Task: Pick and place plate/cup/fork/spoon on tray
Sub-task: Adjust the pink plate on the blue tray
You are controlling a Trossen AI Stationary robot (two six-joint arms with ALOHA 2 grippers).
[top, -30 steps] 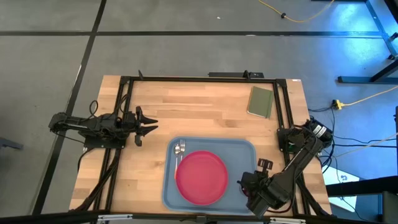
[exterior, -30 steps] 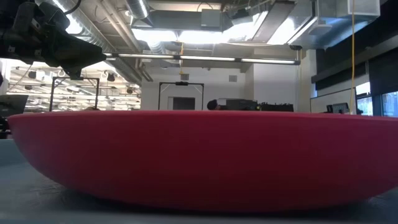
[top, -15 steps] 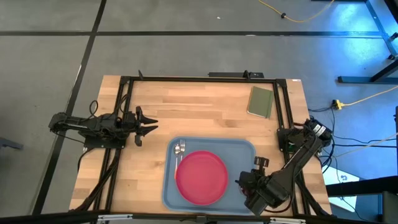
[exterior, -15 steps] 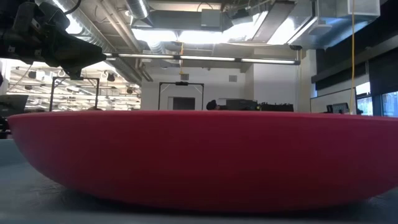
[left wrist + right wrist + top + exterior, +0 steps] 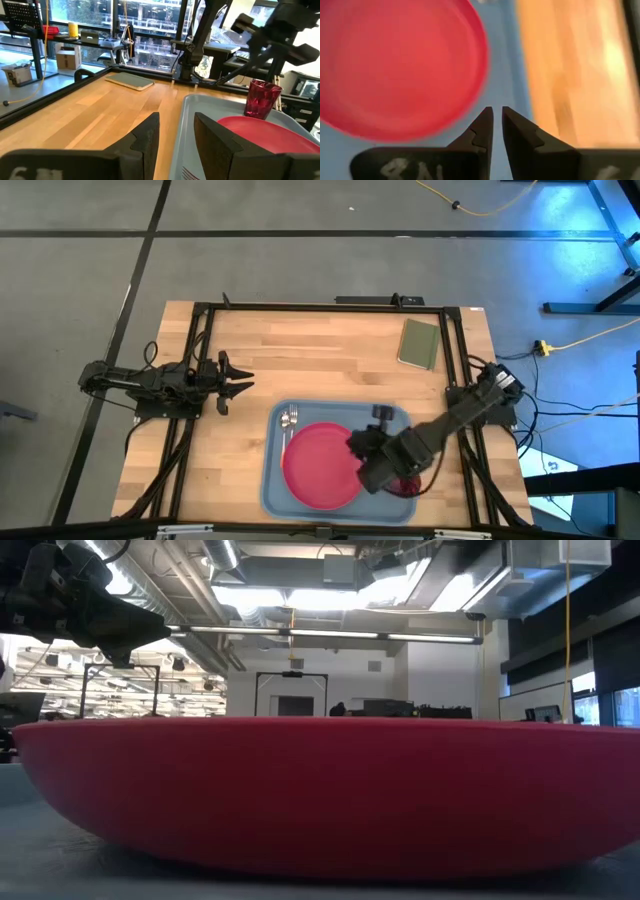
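The pink-red plate lies flat on the blue-grey tray and fills the low view. The fork and spoon lie on the tray's far left corner. The maroon cup stands upright on the tray beside the plate; in the high view my right arm partly covers it. My right gripper hangs over the plate's right rim, shut and empty. My left gripper waits open at the table's left.
An olive-green pad lies at the table's far right. A black frame runs along the table's far edge and down both sides. Bare wood lies between the tray and the far edge.
My right gripper has swung toward the table's left, from the tray's near right corner to above the plate's right rim. The cup now shows in part behind the arm. The plate, fork and spoon have stayed put.
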